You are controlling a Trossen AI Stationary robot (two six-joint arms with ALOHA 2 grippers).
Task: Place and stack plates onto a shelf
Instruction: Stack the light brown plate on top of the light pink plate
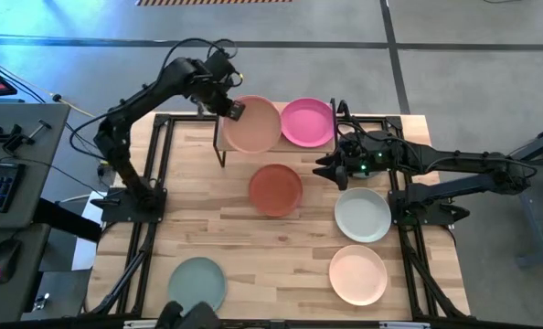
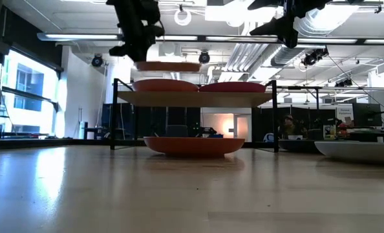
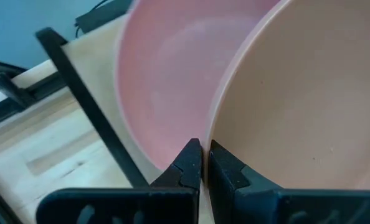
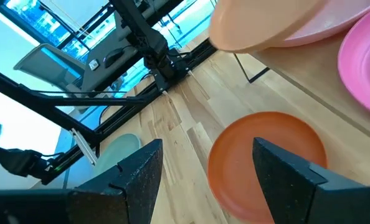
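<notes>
Peach, the plate [image 1: 253, 123] I pinched by its rim in my left hand [image 1: 235, 111] hung just above the shelf [image 2: 195, 98], my fingers [image 3: 188, 168] pressed together on its edge. Under it, on the shelf's left half, lay a light pink plate [image 3: 163, 93], and from the low view there was a gap between the two. On the shelf's right half, just beside them, sat the magenta plate [image 1: 307, 122].

On the surface [image 1: 281, 247] in front of the shelf lay the terracotta plate [image 1: 275, 189], near the shelf's front legs. Further from the shelf, off to the right, rested the pale grey-white plate [image 1: 362, 215], and beyond that, nearer the front edge of the surface, a cream plate [image 1: 357, 274]. The sage green plate [image 1: 196, 282] lay well apart from the shelf, at the front left of the surface.

My right hand [image 1: 328, 170] hovered to the right of the shelf's front corner, above the surface between the terracotta plate and the pale grey-white one, its fingers [image 4: 138, 177] about half open and holding nothing.
</notes>
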